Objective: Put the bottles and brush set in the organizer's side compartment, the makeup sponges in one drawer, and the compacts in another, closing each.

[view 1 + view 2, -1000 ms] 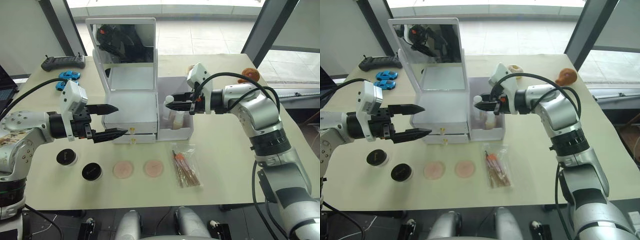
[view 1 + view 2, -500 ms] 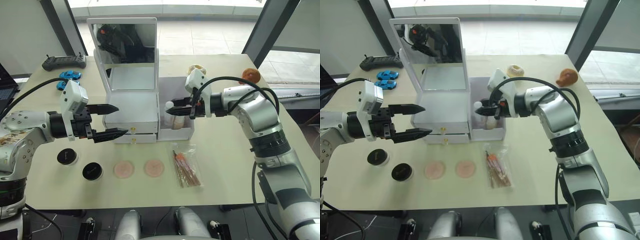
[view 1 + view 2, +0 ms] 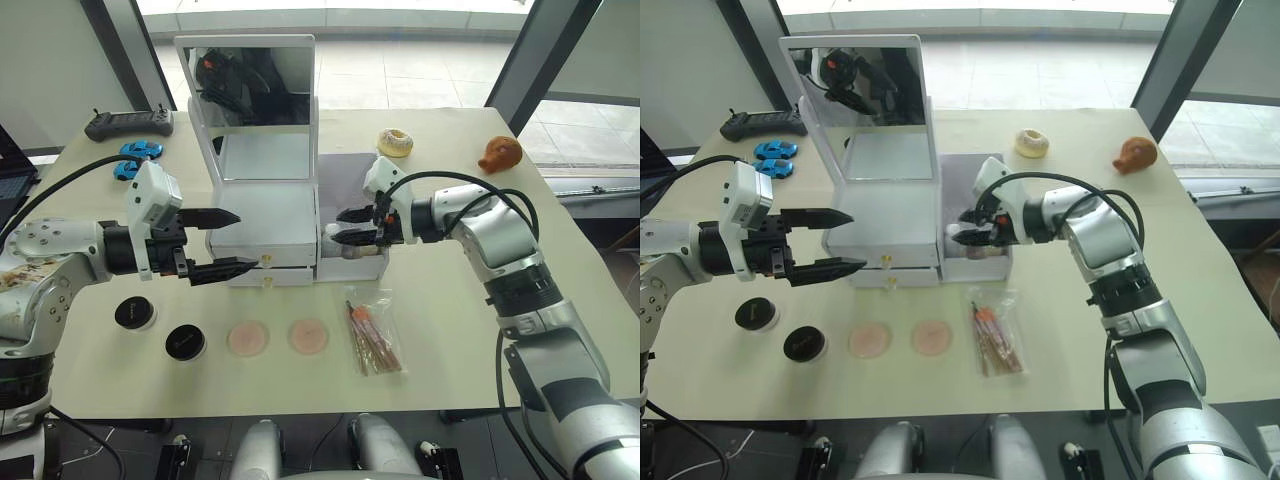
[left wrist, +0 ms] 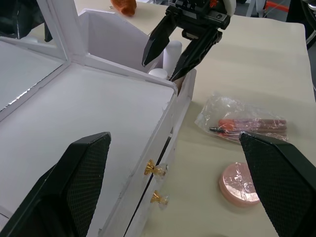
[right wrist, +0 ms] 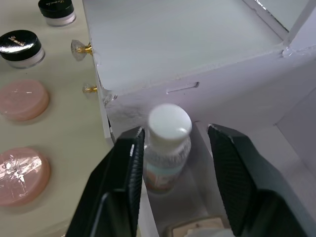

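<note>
A pale cream rectangular table [image 3: 450, 330] fills the middle of the frame, with bright grey floor tiles [image 3: 420, 70] above it and dark slanted window frames [image 3: 520, 60] at upper right.

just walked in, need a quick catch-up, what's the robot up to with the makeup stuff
The right pincer, open, straddles a white-capped bottle standing in the organizer's side compartment. The left pincer hovers open by the closed drawers. Two sponges, two compacts and the brush set lie on the table.
</note>
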